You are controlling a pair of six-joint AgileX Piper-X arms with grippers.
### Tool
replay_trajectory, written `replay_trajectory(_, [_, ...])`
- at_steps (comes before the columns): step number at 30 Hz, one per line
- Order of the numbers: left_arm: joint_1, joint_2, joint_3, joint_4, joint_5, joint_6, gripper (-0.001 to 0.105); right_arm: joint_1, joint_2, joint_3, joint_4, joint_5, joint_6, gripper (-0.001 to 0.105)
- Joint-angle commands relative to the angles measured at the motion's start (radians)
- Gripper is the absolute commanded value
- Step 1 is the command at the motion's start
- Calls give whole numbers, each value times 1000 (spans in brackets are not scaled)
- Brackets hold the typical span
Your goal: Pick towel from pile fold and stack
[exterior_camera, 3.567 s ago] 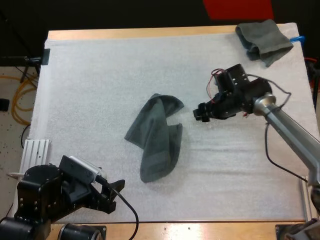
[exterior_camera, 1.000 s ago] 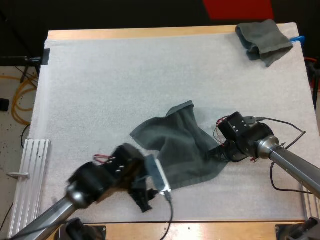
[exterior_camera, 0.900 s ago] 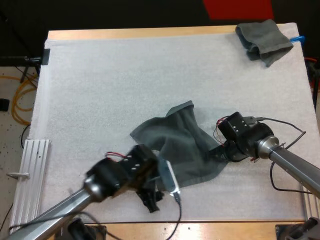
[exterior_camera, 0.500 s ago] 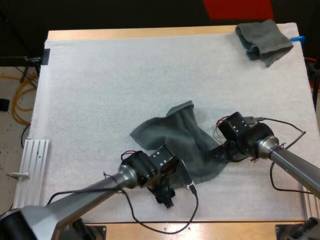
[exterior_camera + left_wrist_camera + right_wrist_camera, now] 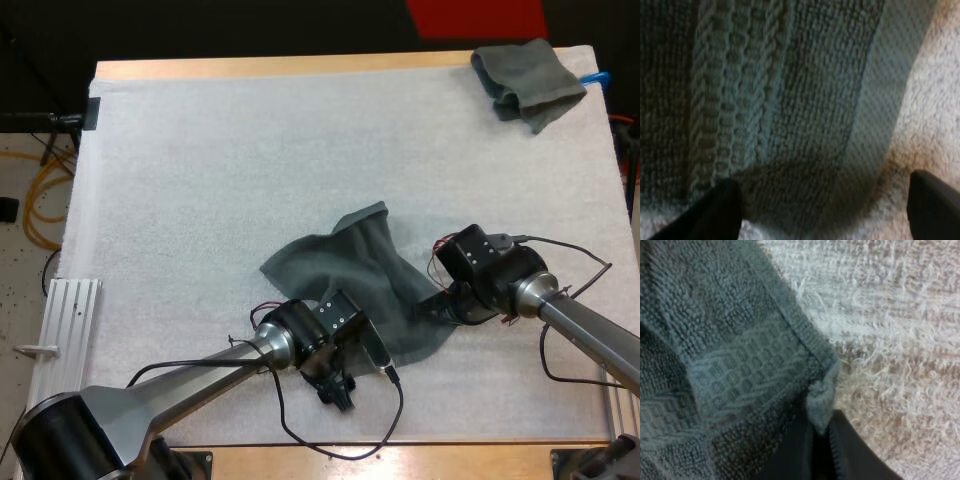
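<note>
White mat (image 5: 200, 150) covers the wooden surface (image 5: 300, 66) where I run two arms from afar. One dark grey-green towel (image 5: 365, 290) lies loosely spread and rumpled on the mat, toward the near side and a little right of the middle. My left arm (image 5: 200, 375) reaches in from the near left corner, and the left jaws sit low at the towel's near edge. In the left wrist view the two black fingertips (image 5: 720, 210) stand well apart, the cloth's edge between them, with the towel's (image 5: 765, 100) ribbed border just beyond them. My right arm (image 5: 580, 325) comes in from the right edge. The right jaws are at the towel's right side, and in the right wrist view the fingers (image 5: 850, 455) are pressed together on a corner of the towel (image 5: 715, 365), just above the mat (image 5: 890, 315). A second towel (image 5: 527, 80) lies crumpled at the far right corner of the mat, well apart from both arms.
</note>
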Motion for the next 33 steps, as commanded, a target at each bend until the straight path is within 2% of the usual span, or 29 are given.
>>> replay_trajectory(1, [-2, 9, -4, 1, 9, -11, 66, 1, -13, -1, 13, -4, 1, 0])
replay_trajectory(4, [-2, 9, -4, 1, 35, -11, 58, 1, -13, -1, 13, -4, 1, 0])
replay_trajectory(9, [-2, 9, -4, 1, 59, -11, 29, 1, -13, -1, 18, -4, 1, 0])
replay_trajectory(16, [-2, 9, -4, 3, 65, -11, 0, 1, -13, -1, 25, -7, -1, 0])
replay_trajectory(25, [-2, -26, -31, 43, 77, -25, 0, 1, -39, -1, 18, 7, -51, 0])
replay_trajectory(28, [0, -87, -59, 59, 78, -36, 0, 1, -84, -6, 1, 54, -67, 0])
replay_trajectory(33, [0, -237, -130, 89, 55, -57, 0, 1, -215, -32, 4, 59, -79, 0])
